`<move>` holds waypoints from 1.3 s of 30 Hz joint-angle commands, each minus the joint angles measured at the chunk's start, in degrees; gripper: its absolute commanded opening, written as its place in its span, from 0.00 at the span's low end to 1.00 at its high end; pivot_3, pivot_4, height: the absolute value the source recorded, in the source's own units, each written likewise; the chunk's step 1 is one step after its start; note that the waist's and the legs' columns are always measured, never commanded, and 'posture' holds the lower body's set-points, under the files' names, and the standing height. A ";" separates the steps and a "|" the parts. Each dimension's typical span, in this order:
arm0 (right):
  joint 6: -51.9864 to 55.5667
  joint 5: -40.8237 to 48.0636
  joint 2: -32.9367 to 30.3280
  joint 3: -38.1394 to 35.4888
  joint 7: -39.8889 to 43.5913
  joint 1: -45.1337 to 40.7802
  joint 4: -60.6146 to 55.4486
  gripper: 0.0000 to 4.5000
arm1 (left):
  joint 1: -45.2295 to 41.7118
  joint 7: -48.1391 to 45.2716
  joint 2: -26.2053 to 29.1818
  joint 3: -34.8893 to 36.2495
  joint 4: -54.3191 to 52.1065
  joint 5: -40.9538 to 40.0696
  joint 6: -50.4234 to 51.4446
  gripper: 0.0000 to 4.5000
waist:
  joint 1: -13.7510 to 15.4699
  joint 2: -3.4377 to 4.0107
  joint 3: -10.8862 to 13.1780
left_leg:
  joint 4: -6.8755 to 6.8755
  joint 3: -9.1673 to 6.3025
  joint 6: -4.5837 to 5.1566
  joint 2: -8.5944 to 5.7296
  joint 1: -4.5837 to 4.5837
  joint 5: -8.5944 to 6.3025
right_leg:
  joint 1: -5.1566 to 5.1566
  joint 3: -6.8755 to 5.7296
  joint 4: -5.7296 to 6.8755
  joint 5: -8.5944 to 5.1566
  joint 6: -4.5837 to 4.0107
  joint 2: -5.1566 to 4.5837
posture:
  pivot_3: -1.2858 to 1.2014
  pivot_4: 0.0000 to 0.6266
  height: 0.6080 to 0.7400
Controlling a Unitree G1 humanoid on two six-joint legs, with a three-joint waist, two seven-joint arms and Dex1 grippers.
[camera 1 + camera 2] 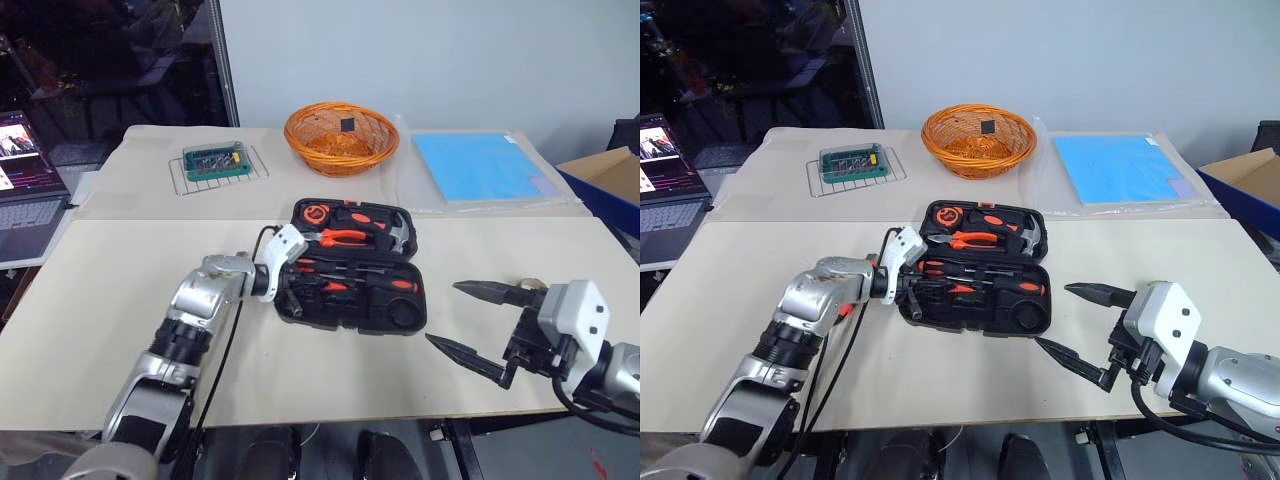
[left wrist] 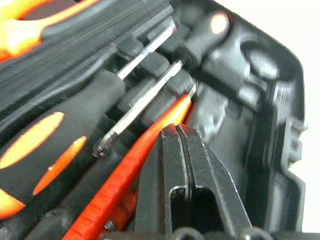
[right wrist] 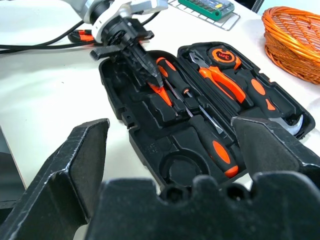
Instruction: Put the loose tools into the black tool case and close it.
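Observation:
The black tool case (image 1: 352,326) lies open mid-table, its lid half on the far side. In the near half lie two black-and-orange screwdrivers (image 3: 216,146) (image 3: 167,70) and a slim orange tool (image 2: 125,185). My left gripper (image 1: 293,297) is shut with nothing between its fingers. Its tip (image 2: 176,129) is down inside the case's left end, right over that orange tool. My right gripper (image 1: 442,314) hangs open just right of the case, near the table's front edge, holding nothing. The round recess (image 3: 182,167) at the case's right end is bare.
Orange-handled pliers (image 1: 345,237), a hammer (image 1: 398,238) and a round tape measure (image 1: 316,213) sit in the lid half. Behind are an orange wicker basket (image 1: 341,138), a green bit set (image 1: 216,162) on a wire rack and a blue sheet (image 1: 478,165). A laptop (image 1: 25,190) stands far left.

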 commanded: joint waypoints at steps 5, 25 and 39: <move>-1.36 0.05 -0.17 -0.47 -0.40 -0.26 -1.22 1.00 | -0.39 2.01 0.78 -1.25 0.21 1.30 -0.45 0.01 | -0.02 0.00 0.00 | -0.01 0.00 0.03 -0.01 0.00 -0.02 | -0.01 0.01 -0.02 0.16 0.27 0.00 | 0.52 0.24 1.00; -1.40 -0.26 0.15 1.16 -1.14 -0.98 -1.66 1.00 | 1.30 6.84 -2.85 8.67 -2.45 -3.56 -12.43 0.01 | -0.07 -0.01 -0.01 | -0.01 0.00 -0.29 0.01 0.02 -0.20 | 0.00 0.01 -0.02 -0.02 -0.06 -0.07 | 0.52 0.24 1.00; -2.23 2.25 -0.07 3.32 1.44 -5.49 1.01 1.00 | 20.00 29.52 7.30 20.81 -23.78 -1.09 7.53 0.99 | -0.45 -0.03 0.00 | -0.03 0.00 -0.41 0.00 0.07 -0.27 | 0.02 0.03 -0.03 0.21 0.32 -0.07 | 0.52 0.24 1.00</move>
